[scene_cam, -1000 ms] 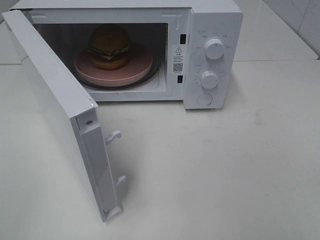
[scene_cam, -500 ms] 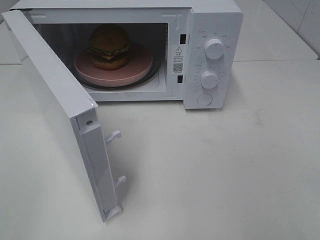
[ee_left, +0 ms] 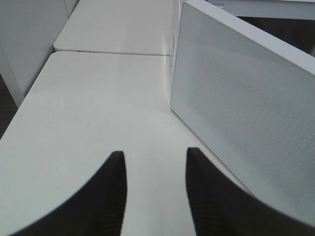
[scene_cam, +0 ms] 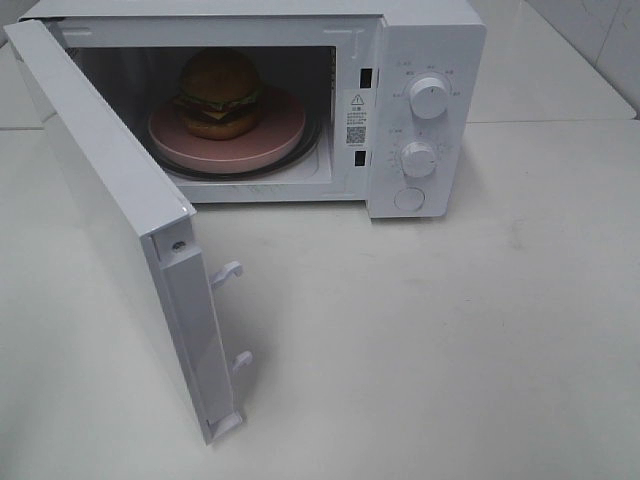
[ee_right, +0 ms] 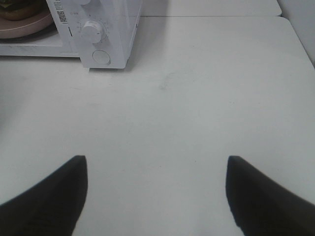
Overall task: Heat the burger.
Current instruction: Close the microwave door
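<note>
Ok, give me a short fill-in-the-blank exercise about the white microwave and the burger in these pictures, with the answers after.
The round plate under the glossy golden-brown burger is coloured ___.
The white microwave oven has its door standing ___.
Its front panel carries ___ round white knobs above a round button.
Missing words: pink; open; two.

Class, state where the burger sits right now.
In the exterior high view the burger sits on the pink plate inside the open microwave, left of the upper knob.
</note>
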